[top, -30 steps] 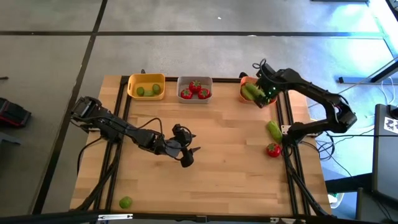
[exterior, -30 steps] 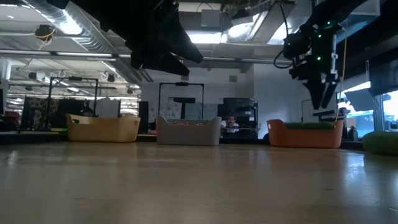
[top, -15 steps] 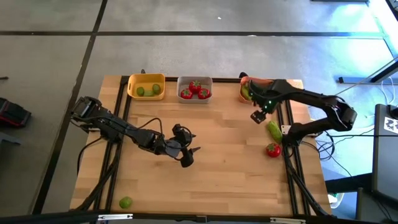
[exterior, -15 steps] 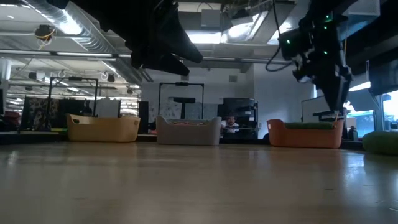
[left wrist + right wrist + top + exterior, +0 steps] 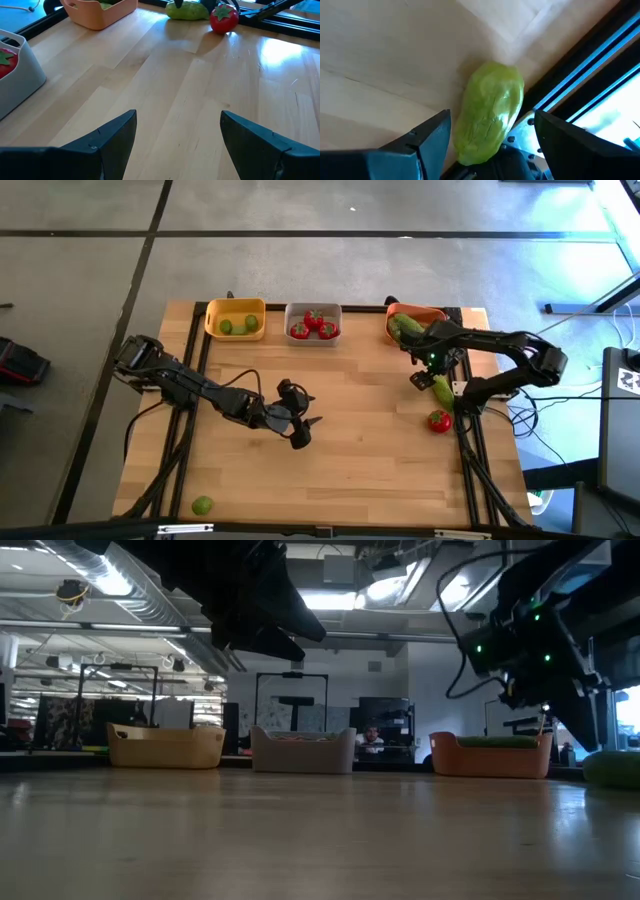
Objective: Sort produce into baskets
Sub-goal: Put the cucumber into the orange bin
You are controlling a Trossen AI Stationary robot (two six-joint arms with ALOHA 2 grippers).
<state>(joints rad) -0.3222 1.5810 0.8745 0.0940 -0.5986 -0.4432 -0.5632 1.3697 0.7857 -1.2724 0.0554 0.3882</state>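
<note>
A loose green cucumber [image 5: 441, 389] lies on the table by the right rail, and a red tomato [image 5: 438, 420] lies just nearer than it. My right gripper [image 5: 425, 376] hangs open over the cucumber [image 5: 492, 112], one finger on either side of it and neither touching it. My left gripper [image 5: 302, 426] is open and empty over the table's middle. The yellow basket [image 5: 235, 307] holds three limes, the grey basket [image 5: 313, 309] holds tomatoes, and the orange basket [image 5: 428, 311] holds a cucumber. One lime [image 5: 202, 505] lies near the front left corner.
The three baskets stand in a row along the far edge. A black rail with metal fittings [image 5: 580, 75] runs right beside the loose cucumber. The left wrist view shows the orange basket [image 5: 100, 11], the cucumber [image 5: 187, 10] and the tomato [image 5: 223, 17] across bare wood.
My right gripper has left the orange basket, going toward the table's near edge and down, and now hangs over the loose cucumber by the right rail. The cucumber in the orange basket stays there.
</note>
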